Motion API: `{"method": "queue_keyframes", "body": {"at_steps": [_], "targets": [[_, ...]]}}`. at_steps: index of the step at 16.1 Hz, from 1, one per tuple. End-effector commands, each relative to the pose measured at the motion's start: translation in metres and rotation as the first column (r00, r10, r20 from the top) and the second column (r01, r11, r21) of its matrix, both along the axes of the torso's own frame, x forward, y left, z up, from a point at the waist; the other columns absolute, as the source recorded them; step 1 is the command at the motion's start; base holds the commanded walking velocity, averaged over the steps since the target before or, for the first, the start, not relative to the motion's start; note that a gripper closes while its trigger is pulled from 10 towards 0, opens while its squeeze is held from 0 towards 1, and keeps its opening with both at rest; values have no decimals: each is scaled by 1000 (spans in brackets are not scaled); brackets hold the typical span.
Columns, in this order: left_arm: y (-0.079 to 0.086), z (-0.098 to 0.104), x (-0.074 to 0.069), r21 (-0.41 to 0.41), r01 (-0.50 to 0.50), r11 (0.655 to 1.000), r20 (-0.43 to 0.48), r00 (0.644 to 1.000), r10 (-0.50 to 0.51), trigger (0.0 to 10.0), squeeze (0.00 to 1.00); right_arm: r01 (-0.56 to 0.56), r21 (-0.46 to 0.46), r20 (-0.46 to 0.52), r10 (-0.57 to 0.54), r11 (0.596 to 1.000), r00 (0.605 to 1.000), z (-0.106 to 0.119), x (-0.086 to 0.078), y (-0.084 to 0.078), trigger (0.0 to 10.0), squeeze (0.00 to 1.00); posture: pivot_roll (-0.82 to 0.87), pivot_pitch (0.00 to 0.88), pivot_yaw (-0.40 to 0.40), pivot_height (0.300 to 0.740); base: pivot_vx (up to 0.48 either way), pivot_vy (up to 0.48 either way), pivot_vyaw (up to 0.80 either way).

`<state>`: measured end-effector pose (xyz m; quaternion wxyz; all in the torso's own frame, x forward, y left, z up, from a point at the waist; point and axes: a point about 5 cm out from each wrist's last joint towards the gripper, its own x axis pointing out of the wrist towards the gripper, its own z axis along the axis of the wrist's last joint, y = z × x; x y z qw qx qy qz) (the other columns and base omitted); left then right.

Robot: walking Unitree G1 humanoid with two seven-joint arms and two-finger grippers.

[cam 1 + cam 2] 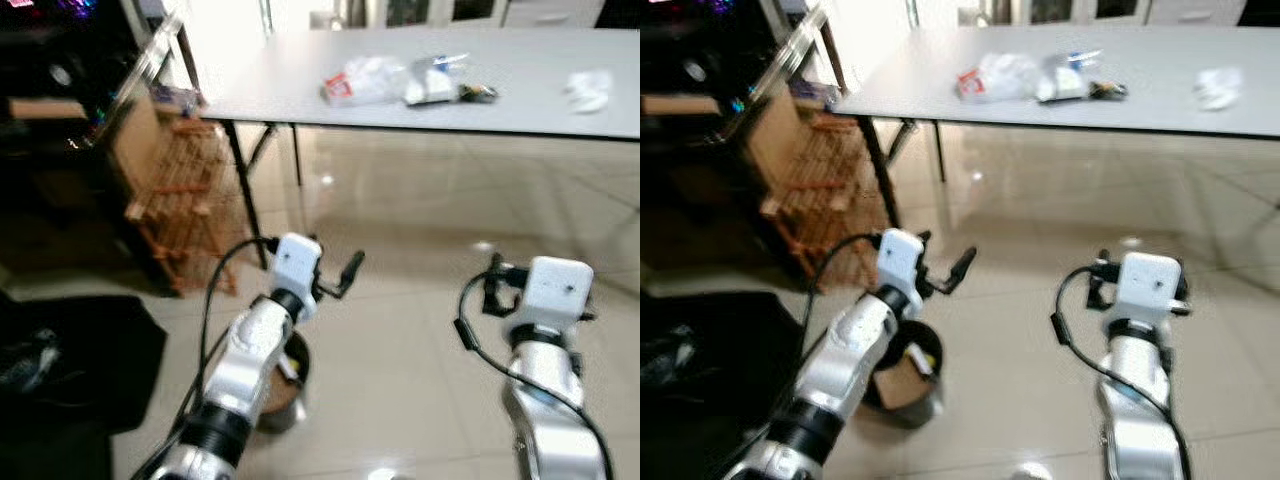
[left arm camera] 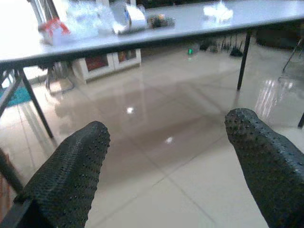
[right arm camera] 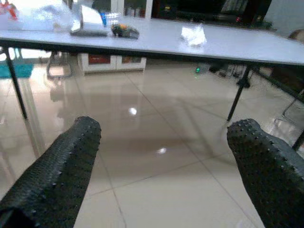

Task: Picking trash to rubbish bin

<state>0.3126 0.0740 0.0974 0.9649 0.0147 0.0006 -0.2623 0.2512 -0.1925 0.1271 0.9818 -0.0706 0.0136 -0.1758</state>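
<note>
On the grey table (image 1: 290, 98) ahead lies the trash: a clear plastic bag with a red patch (image 1: 360, 80), a silvery packet (image 1: 432, 82), a small dark wrapper (image 1: 478, 93) and a crumpled white tissue (image 1: 588, 88) further right. A dark round bin (image 1: 916, 408) holding a piece of cardboard stands on the tiled floor under my left forearm. My left gripper (image 2: 168, 137) is open and empty, held at about table height and pointing toward the table. My right gripper (image 3: 166, 137) is likewise open and empty, well short of the table.
A wooden slatted rack (image 1: 185, 190) and a leaning cardboard sheet (image 1: 135, 135) stand at the left by the black table leg (image 1: 245, 195). A black bag (image 1: 60, 370) lies on the floor at the near left. Glossy tile floor (image 1: 400, 300) stretches between me and the table.
</note>
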Motion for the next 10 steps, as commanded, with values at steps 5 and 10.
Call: {"method": "queue_keyframes", "body": {"at_steps": [5,10], "targets": [[1,1,3,9,-17,1000,8,1000,17,10000,0,-37,-3,18,37,999,999,6,2,7,10000,0,-170,64,115,740,0,-480,0],[2,-1,4,18,-28,999,3,1000,28,10000,0,-63,7,20,63,998,998,7,5,12,10000,0,-165,65,116,740,0,-480,0]]}}
